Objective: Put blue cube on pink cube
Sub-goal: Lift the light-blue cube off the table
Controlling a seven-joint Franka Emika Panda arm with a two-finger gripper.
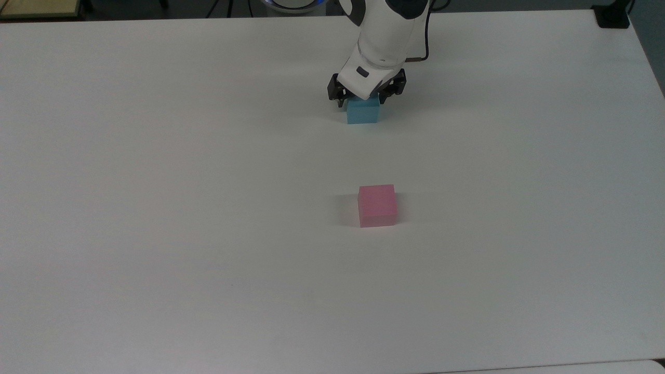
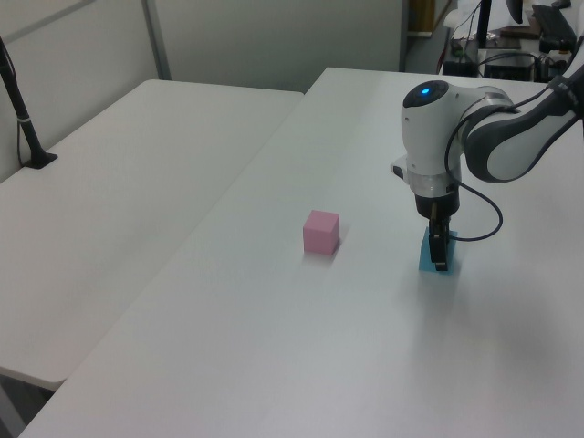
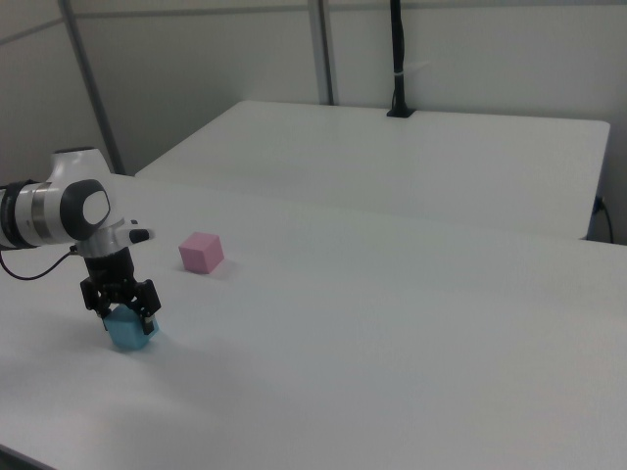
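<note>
Blue cube [image 1: 362,112] sits flat on the white surface [image 1: 156,208], far side in the top view, with the end effector [image 1: 366,99] lowered over its top. Fingers straddle the cube on the top view's left and right, spread and not yet clamped, by the look of it. In the right view the end effector [image 3: 121,305] sits on the cube's [image 3: 128,334] upper half. Step in hand: grasp. Judgement: go a bit lower so the pads meet the side faces mid-height, stay centred, close evenly to avoid twisting the cube. Pink cube [image 1: 377,205] lies well apart, nearer the camera in the top view, almost in line with the blue one; untouched, top bare.
</note>
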